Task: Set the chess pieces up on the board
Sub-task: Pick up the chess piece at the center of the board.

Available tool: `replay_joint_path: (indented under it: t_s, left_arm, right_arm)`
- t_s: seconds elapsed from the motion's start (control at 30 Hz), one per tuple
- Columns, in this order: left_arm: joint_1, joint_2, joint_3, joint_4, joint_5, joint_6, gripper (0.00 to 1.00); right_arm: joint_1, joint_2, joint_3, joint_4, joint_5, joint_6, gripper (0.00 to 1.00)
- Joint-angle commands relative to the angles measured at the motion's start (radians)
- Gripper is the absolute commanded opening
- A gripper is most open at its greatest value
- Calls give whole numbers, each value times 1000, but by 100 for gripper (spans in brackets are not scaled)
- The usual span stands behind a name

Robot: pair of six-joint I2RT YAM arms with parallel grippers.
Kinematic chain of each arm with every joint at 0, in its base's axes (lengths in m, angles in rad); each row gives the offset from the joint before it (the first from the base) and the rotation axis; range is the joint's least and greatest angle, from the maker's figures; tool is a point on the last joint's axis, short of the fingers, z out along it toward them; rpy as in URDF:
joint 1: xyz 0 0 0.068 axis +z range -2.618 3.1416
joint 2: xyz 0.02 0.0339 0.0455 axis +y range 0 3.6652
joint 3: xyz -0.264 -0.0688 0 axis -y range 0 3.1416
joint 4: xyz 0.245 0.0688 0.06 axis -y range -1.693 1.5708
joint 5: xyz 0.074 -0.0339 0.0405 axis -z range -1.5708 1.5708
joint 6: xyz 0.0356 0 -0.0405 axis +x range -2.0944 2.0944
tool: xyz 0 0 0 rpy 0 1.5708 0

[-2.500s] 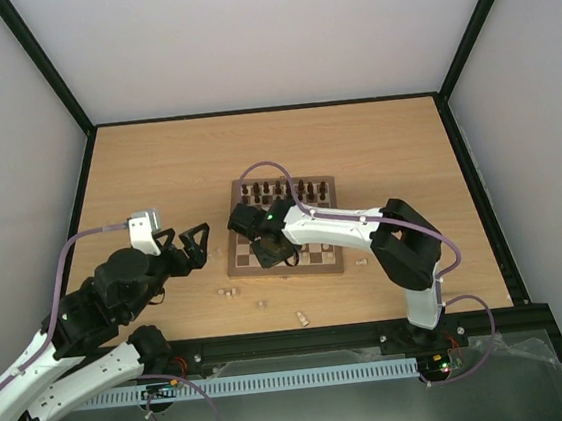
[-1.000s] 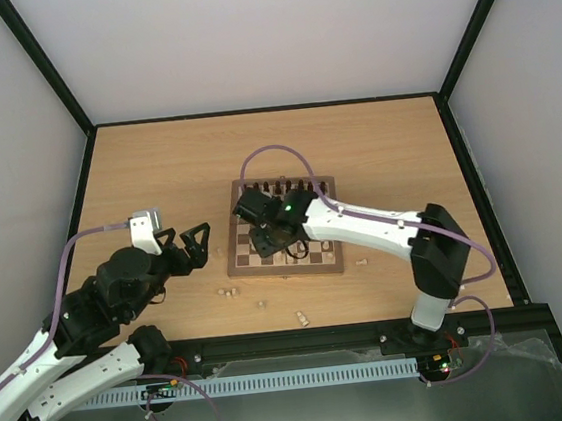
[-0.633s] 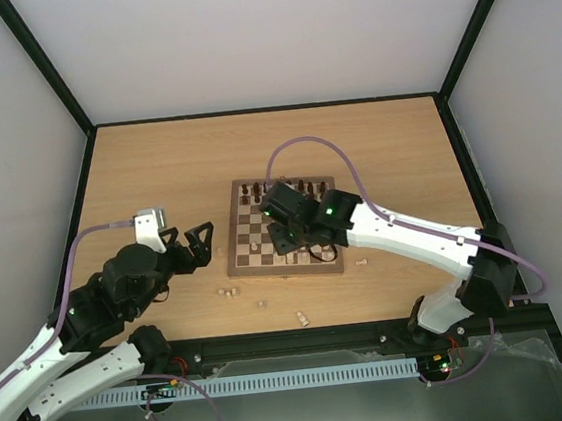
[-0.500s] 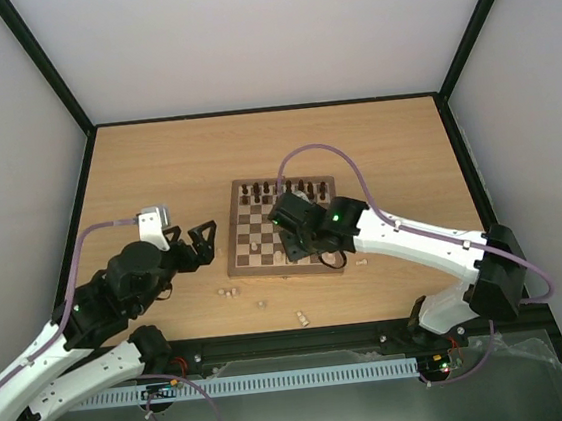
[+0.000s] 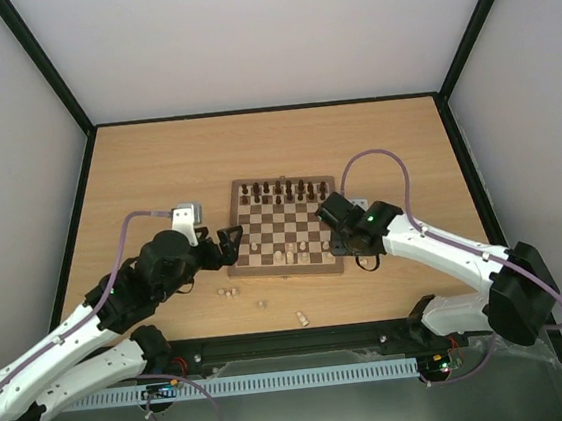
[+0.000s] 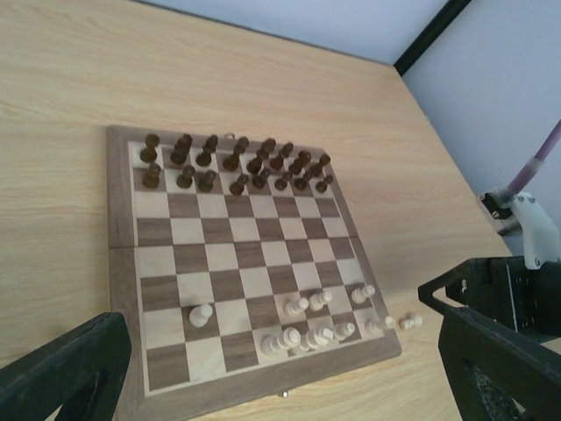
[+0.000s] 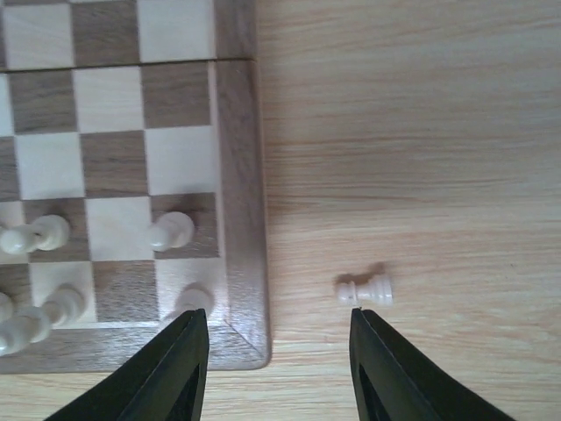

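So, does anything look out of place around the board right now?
Yes. A pale piece lies on its side on the table beside the board, and more pale pieces lie scattered off its near edge.

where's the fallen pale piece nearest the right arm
In the right wrist view, the pale piece lies on its side on the table, just right of the board's near right corner.

The board [image 6: 122, 219] is checkered in light and dark brown squares inside a mid-brown frame. It carries dark brown chess pieces [image 6: 232, 162] and cream chess pieces [image 6: 307, 333]. The table [image 6: 70, 70] is pale, streaky wood grain.
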Motion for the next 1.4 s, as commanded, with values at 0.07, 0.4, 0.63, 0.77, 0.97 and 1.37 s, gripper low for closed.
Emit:
replay_joint_path:
  t_s: [0.07,0.4,0.63,0.77,0.97,1.37]
  left_arm:
    - [37,0,-45,81,138,31,99]
    - [60,-85,-54,21,128,28,99]
    - [64,-206,-2,-98,84,3,99]
    - [64,-251,11,-129,98,-15,99]
    - [64,-275,15,-146,102,-27,99]
    - [64,-320,88,-212,66,-26,99]
  right_arm:
    - [-3,-44,-86,62,-95,60,39]
    - [386,43,53,-55,-54,188,40]
    - [502,306,156,-73,-126,171,34]
    - [512,376,209,-101,-153,145,33]
    - [521,408,280,-114,-161,102,35]
    - [546,510,402,-48,-139,76,39]
